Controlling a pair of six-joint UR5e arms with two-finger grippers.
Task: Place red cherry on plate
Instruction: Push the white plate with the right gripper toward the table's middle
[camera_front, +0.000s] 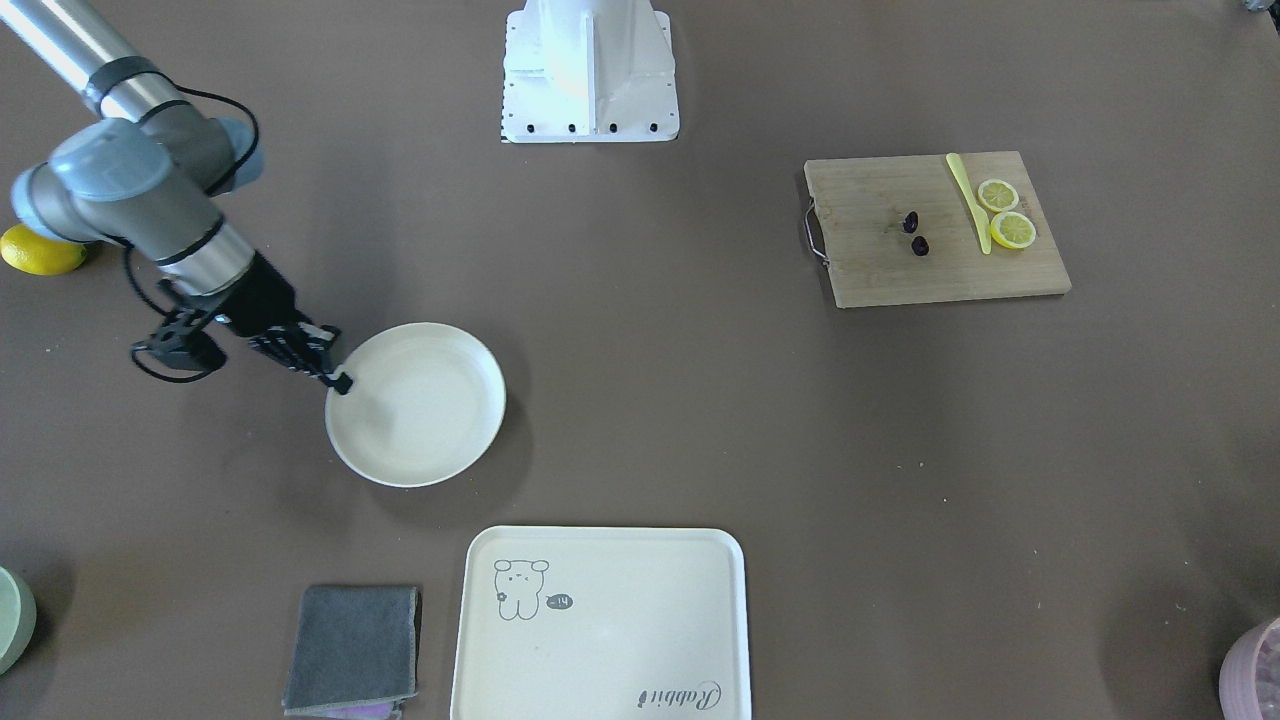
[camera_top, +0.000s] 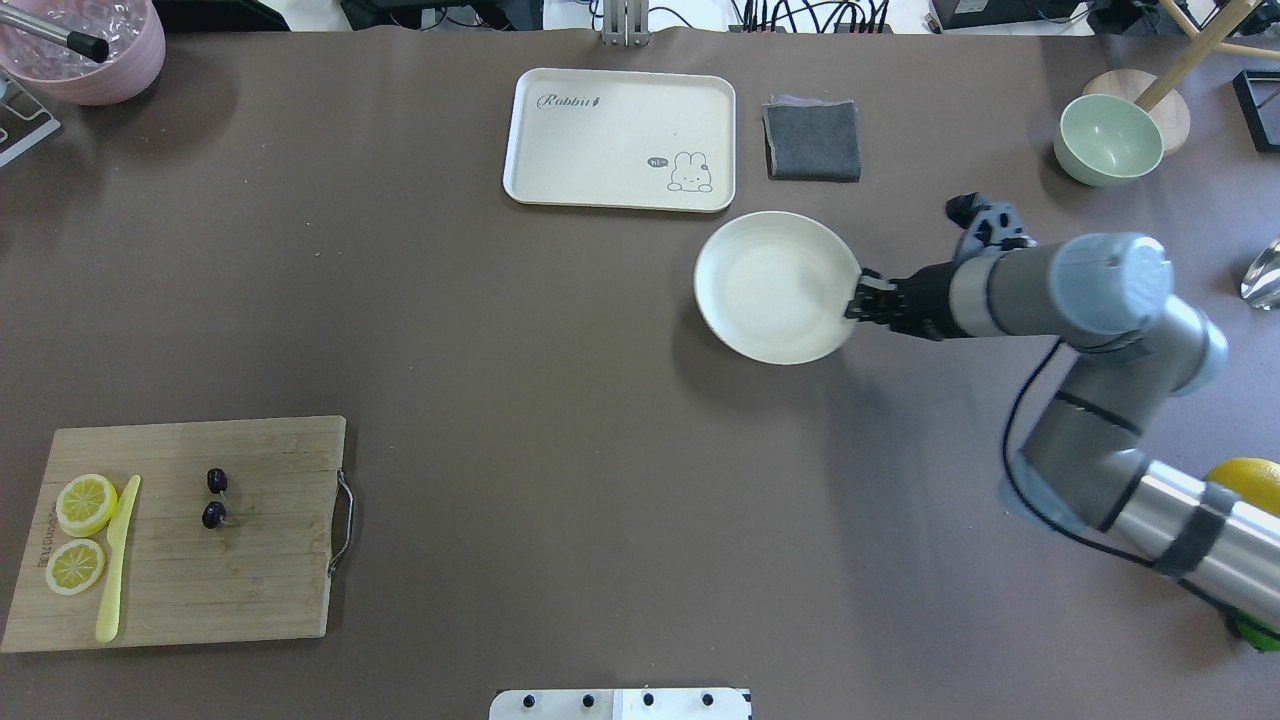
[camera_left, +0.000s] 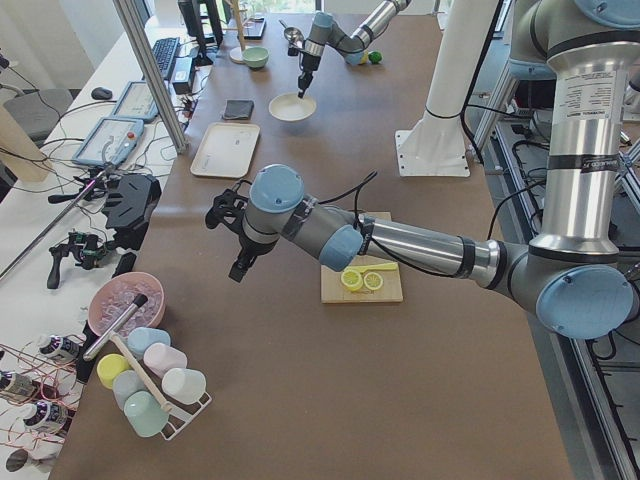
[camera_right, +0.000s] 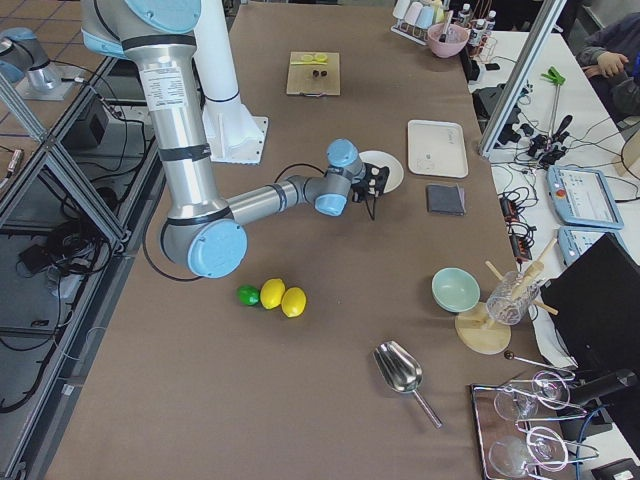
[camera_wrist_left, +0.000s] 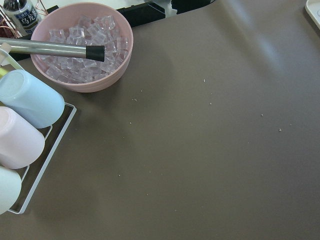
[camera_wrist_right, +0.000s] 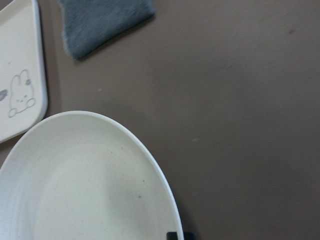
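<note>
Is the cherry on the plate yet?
No, the red cherry lies on the cutting board, far from the bare plate.

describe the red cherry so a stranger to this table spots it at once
Find the wooden cutting board close to the robot on its left side. Near its middle sits the red cherry, two tiny round fruits. Unlike the yellow lemon slices and knife beside them, they are dark maroon.
</note>
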